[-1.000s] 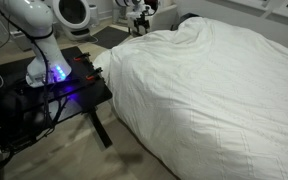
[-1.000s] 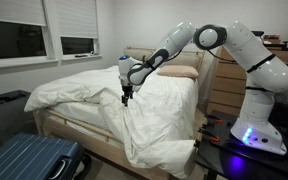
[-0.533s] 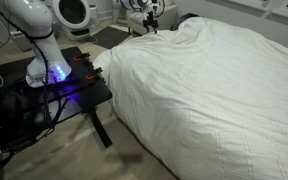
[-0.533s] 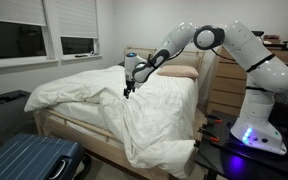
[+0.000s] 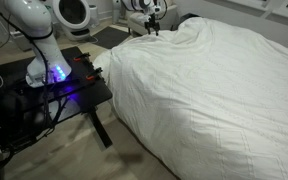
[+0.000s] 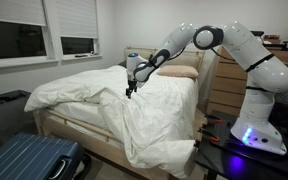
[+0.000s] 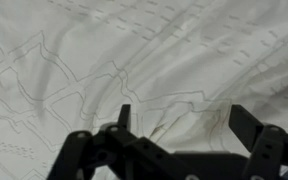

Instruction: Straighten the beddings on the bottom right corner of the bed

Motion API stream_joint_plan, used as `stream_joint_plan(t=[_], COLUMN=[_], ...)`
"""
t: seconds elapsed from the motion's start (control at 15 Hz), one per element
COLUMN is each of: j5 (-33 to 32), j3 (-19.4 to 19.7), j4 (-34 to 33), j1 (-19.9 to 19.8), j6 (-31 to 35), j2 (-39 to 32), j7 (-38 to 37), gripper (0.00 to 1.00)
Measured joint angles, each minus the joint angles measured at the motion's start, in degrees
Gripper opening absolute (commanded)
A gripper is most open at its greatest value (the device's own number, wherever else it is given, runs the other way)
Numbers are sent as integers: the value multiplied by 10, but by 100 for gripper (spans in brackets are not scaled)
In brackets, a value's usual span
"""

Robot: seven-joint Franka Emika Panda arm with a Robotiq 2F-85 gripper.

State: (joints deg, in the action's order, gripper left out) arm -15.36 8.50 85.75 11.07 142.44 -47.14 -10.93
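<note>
Draping beddings (image 6: 156, 138) over bed (image 6: 69, 132) edge, splayed hand (image 6: 130, 93) just above.

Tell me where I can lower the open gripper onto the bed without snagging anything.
Free: the smooth beddings under the gripper, and from there across to the pillows. Crowded: the bunched folds hanging at the corner, close beside the robot stand; a suitcase stands on the floor further along.
</note>
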Motion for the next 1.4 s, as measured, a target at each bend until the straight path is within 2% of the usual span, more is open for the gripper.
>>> stream_joint_plan(t=[0.27,0.6,0.8,1.13,1.4], j5=[-2,13,38,92,110], j3=[11,21,41,122,132], j4=[-6,-15,-36,-61,-74], j1=[-8,-7,13,75,76], j6=[22,148,191,196,191], j2=[-18,-76,-124,-184,-206], j7=[-4,-58,-117,-232,-258], gripper=[100,100,100,100,100])
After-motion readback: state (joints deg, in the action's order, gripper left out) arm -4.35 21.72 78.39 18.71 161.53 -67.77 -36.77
